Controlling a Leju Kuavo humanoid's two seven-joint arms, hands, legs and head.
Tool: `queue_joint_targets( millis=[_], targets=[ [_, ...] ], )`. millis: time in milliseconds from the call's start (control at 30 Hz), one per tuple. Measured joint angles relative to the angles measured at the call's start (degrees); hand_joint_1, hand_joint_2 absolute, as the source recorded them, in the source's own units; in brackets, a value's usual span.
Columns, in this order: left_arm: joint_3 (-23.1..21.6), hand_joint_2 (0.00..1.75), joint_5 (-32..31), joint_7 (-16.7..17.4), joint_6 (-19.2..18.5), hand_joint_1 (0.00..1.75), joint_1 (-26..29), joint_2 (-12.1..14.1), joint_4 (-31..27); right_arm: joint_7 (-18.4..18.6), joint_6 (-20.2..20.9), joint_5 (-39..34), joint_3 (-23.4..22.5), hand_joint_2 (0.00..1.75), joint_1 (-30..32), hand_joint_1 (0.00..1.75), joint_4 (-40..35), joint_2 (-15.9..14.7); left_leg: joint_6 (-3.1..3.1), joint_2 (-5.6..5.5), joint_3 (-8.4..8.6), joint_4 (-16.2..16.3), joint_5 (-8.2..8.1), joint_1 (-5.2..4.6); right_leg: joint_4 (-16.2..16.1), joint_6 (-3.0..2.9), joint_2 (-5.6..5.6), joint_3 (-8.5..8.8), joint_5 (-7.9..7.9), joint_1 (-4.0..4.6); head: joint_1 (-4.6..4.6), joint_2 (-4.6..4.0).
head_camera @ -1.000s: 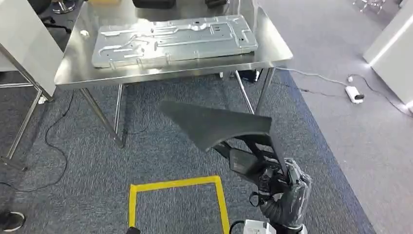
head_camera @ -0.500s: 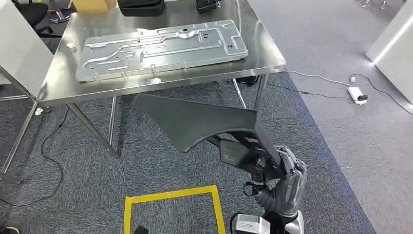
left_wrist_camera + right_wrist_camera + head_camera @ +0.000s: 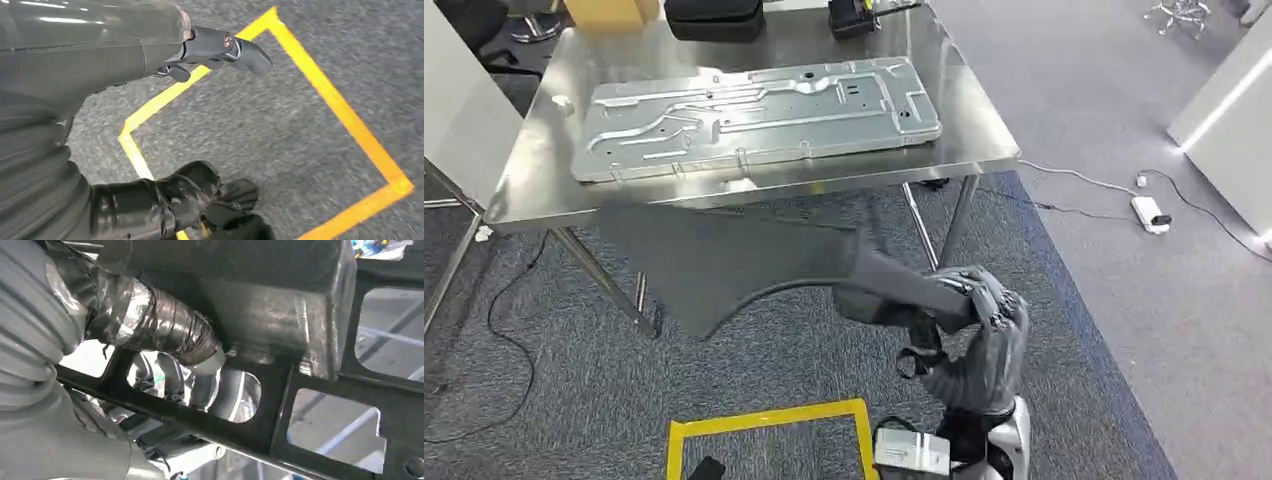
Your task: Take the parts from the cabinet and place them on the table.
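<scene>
1. Nearest me, my left hand (image 3: 220,47) hangs over the grey carpet (image 3: 280,125) and the yellow tape square (image 3: 345,110). Its fingers are apart with nothing in them, though the wrist cover hides much of the palm.
2. My right hand (image 3: 969,305) is clamped on the dark plastic panel (image 3: 724,255). In the right wrist view the taped thumb (image 3: 165,330) presses on the panel's ribbed frame (image 3: 240,430), and the other fingers are mostly hidden behind it.
3. The panel is motion-blurred in the head view, but I can make out its edges. It sits in the air in front of the steel table (image 3: 984,135), its far edge overlapping the table's front rim; I cannot tell whether they touch.
4. Compared with half a second ago, the panel reaches farther left and nearer the table, and my right hand is higher.
5. On the table lies a stamped metal sheet (image 3: 754,115). Behind it, a black case (image 3: 714,18), a cardboard box (image 3: 609,10) and a dark device (image 3: 852,15) are cut off by the frame edge.
</scene>
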Motion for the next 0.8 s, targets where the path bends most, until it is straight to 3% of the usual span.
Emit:
queue_joint_targets(
  millis=[33,67,100,167,200,233,300,367,400,433,500,533,567,600,700,733,767,800],
  targets=[
    [-0.2,1.75,-0.2,0.1,-0.1,0.0,-0.1,0.0,0.0,0.7,0.3,0.5,0.5,1.75,-0.7,1.75,0.6,0.0,-0.05,-0.03,0.41,0.0,-0.35,0.01,1.9,0.19,-0.02,-1.84,-0.43,-0.15,0.0,0.0],
    [-0.3,1.75,-0.3,0.3,-0.2,0.0,0.0,0.0,0.0,1.3,0.3,1.0,0.9,1.75,-1.6,1.75,1.4,0.0,-0.1,-0.06,0.99,0.0,-0.8,0.04,1.4,0.23,-0.04,-2.56,0.75,-0.31,0.02,0.0],
    [-0.3,1.75,-0.5,0.4,-0.4,0.0,0.0,-0.2,0.0,1.8,0.3,1.5,1.3,1.75,-2.5,1.75,2.0,0.0,-0.21,-0.15,1.63,0.0,-1.24,0.06,-1.4,0.24,-0.07,-2.15,2.95,-0.43,0.0,0.0],
    [-0.6,1.75,-0.7,0.5,-0.7,0.0,-0.3,-0.4,0.0,2.6,0.3,2.1,2.0,1.75,-4.4,1.75,3.0,0.2,-0.63,-0.24,3.2,0.1,-2.36,0.11,-11.7,0.0,-0.14,1.06,10.5,-0.43,0.02,0.0],
    [-0.8,1.75,-0.7,0.7,-0.8,0.0,-0.4,-0.5,0.0,2.6,0.3,2.3,2.2,1.75,-5.1,1.75,3.5,0.3,-0.89,-0.27,3.53,0.0,-2.75,0.14,-13.6,-0.38,-0.16,1.74,11.31,-0.29,-0.04,0.0],
    [-1.0,1.75,-0.7,0.7,-0.9,0.0,-0.6,-0.5,0.0,2.7,0.3,2.3,2.4,1.75,-5.8,1.75,3.9,0.4,-1.28,-0.46,3.67,0.0,-2.98,0.01,-14.1,-0.59,-0.33,1.19,8.82,0.26,-0.11,0.0],
    [-1.4,1.75,-0.8,0.8,-0.9,0.0,-0.8,-0.5,0.0,3.0,0.3,2.4,2.9,1.75,-6.4,1.75,4.4,0.7,-2.28,-0.33,4.13,0.4,-2.93,-0.02,-14.6,-1.68,-0.11,1.98,10.63,0.24,-0.15,0.0],
    [-1.5,1.75,-0.8,0.8,-0.9,0.0,-0.9,-0.5,0.0,3.1,0.3,2.4,3.0,1.75,-7.0,1.75,4.8,1.1,-2.88,-0.26,3.91,1.0,-3.25,0.07,-15.2,-2.48,-0.12,3.13,10.68,-0.21,-0.15,0.0],
    [-1.6,1.75,-0.8,0.8,-0.8,0.0,-1.0,-0.5,0.0,3.1,0.3,2.4,3.1,1.75,-7.3,1.75,4.9,1.2,-3.0,-0.11,2.88,3.6,-3.29,0.14,-15.4,-2.74,-0.24,3.6,10.55,-0.19,-0.18,0.0],
    [-1.6,1.75,-0.8,0.8,-0.8,0.0,-1.1,-0.5,0.0,3.1,0.3,2.5,3.3,1.75,-7.6,1.75,5.1,1.4,-3.08,-0.08,0.6,7.3,-3.94,0.16,-15.5,-3.02,-0.25,3.81,10.37,-0.19,-0.39,0.0],
    [-1.7,1.75,-0.8,0.8,-0.8,0.0,-1.1,-0.5,0.0,3.1,0.3,2.5,3.6,1.75,-7.7,1.75,5.5,1.6,-3.57,-0.07,-4.74,15.4,-8.02,0.35,-15.6,-3.3,-0.29,4.35,9.73,-0.12,-0.37,0.0],
    [-1.7,1.75,-0.8,0.8,-0.9,0.0,-0.9,-0.5,0.0,3.1,0.3,2.5,3.7,1.75,-7.7,1.75,5.7,1.6,-3.72,-0.07,-6.94,18.0,-9.51,0.43,-15.6,-3.29,-0.25,4.77,9.33,-0.12,-0.35,0.0],
    [-1.7,1.75,-0.8,0.8,-0.9,0.0,-0.8,-0.5,0.0,3.1,0.3,2.5,3.8,1.75,-7.7,1.75,6.0,1.6,-3.94,-0.05,-7.82,17.8,-9.09,0.53,-15.6,-3.24,-0.18,5.26,8.93,-0.14,-0.35,0.0],
    [-1.7,1.75,-0.8,0.8,-0.9,0.0,-0.8,-0.5,0.0,3.1,0.3,2.5,3.9,1.75,-7.7,1.75,6.2,1.6,-3.98,-0.02,-7.57,15.4,-7.17,0.62,-15.6,-3.1,-0.14,5.83,8.5,-0.17,-0.35,0.0],
    [-1.7,1.75,-1.2,1.0,-0.9,0.0,-0.8,-0.5,0.0,4.3,0.4,3.6,4.6,1.75,-8.7,1.75,6.9,1.8,-3.62,0.28,-3.37,1.6,2.91,0.79,-15.5,-2.45,-0.16,7.3,6.97,-0.22,-0.33,0.0],
    [-1.7,1.75,-1.4,1.2,-1.1,0.0,-0.9,-0.5,0.0,4.8,0.6,4.1,5.0,1.75,-9.4,1.75,7.4,2.0,-3.56,0.38,-3.69,1.5,0.06,0.33,-15.1,-2.02,0.12,7.81,6.63,0.01,-0.33,0.0],
    [-1.8,1.75,-1.4,1.4,-1.2,0.0,-1.2,-0.5,0.0,5.2,0.7,4.3,5.3,1.75,-10.3,1.75,7.8,2.3,-3.07,0.35,-3.43,1.6,-0.56,0.28,-15.3,-1.48,0.13,7.57,6.21,0.02,-0.33,0.0],
    [-1.8,1.75,-1.5,1.5,-1.2,0.0,-1.1,-0.5,0.0,5.6,0.9,4.5,5.5,1.75,-10.6,1.75,8.1,2.6,-2.64,0.28,-3.14,1.0,0.65,0.29,-15.3,-1.06,0.12,8.21,6.34,0.04,-0.39,0.0]
  ],
)
